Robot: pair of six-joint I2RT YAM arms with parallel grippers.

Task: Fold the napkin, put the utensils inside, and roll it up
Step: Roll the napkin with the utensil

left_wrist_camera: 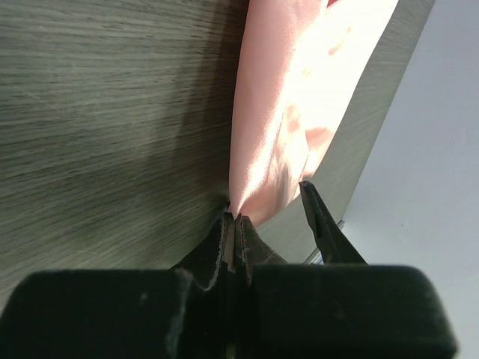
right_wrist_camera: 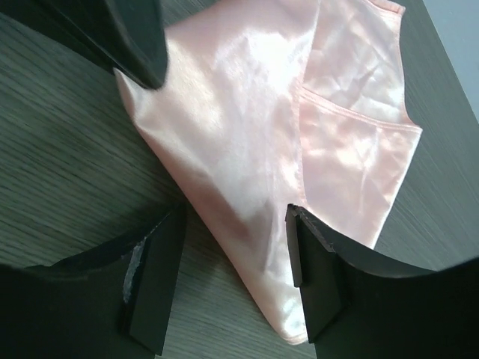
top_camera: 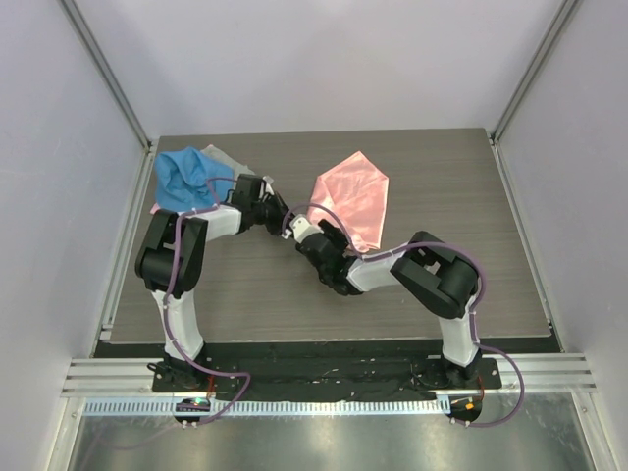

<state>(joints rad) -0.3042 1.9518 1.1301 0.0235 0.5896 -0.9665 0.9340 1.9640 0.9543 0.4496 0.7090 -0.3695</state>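
Note:
The salmon-pink satin napkin (top_camera: 350, 196) lies partly folded at the table's middle back. It also shows in the left wrist view (left_wrist_camera: 288, 105) and the right wrist view (right_wrist_camera: 239, 120). My left gripper (top_camera: 287, 221) is shut on the napkin's near-left corner (left_wrist_camera: 236, 218). My right gripper (top_camera: 308, 238) is open right beside it. Its jaws straddle the napkin's near edge (right_wrist_camera: 233, 221) just above the table without pinching it. The spoon is out of view.
A blue cloth (top_camera: 185, 178) and a grey cloth (top_camera: 225, 157) lie bunched at the back left corner of the dark wood-grain table (top_camera: 442, 167). White walls close in the back and both sides.

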